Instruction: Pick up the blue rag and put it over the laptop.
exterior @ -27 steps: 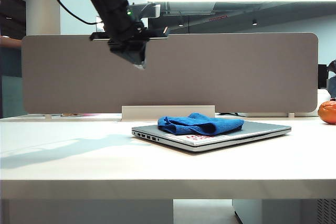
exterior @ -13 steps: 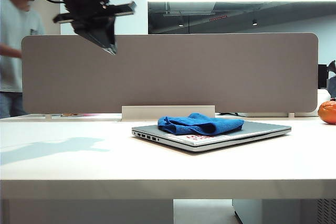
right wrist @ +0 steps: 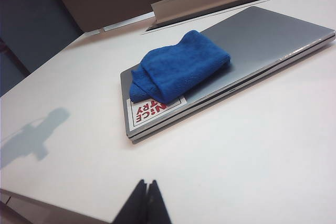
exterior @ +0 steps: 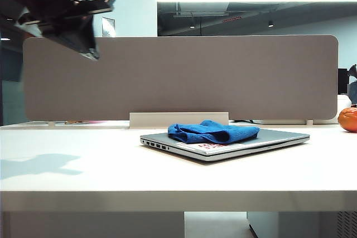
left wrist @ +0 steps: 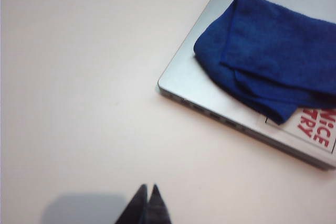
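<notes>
The rag [exterior: 213, 131] is seen bunched on the closed laptop [exterior: 279, 136], so placement looks done. The left gripper [left wrist: 147, 203] is held high, well clear of the laptop, tips pressed together, empty. The right gripper [right wrist: 145, 202], likewise closed and empty, is parked near the laptop.

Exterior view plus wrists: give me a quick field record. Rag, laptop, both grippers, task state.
rag: blue rag lies bunched on the lid, partly covering the sticker
laptop: laptop closed, flat on the table
left gripper: left gripper fingers together, empty, raised at upper left of the exterior view
right gripper: right gripper fingers together, empty
task state: rag on laptop, nothing held
</notes>
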`<state>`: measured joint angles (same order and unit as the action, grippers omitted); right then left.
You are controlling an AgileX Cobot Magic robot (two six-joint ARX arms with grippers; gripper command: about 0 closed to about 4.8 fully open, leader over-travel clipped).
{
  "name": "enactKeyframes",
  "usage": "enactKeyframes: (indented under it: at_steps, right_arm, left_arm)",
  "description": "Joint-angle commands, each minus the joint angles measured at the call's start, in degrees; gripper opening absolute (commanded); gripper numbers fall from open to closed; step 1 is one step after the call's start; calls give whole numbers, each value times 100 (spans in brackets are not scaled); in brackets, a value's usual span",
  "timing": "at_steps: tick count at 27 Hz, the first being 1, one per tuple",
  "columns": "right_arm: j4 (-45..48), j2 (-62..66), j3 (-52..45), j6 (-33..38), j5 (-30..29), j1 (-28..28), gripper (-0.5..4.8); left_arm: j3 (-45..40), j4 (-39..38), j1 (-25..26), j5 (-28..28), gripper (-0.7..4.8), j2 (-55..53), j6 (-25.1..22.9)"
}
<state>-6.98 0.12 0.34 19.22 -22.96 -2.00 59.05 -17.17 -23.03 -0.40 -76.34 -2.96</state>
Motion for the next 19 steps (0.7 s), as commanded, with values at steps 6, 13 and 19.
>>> enactKeyframes:
  at_steps: [6,13,19]
  right_arm:
    - [79,-13,-22,-17,-4,-4,0]
    - [79,-13,-22,-17,-4,-4,0]
    - [79,-13,-22,-17,-4,-4,0]
  left_arm:
    - [-1097,181,2,24,-6,1156,251]
    - [-2192,389,2,-50,-6,2444,723]
    - [-2542,400,-11,-46,-6,2966,1139]
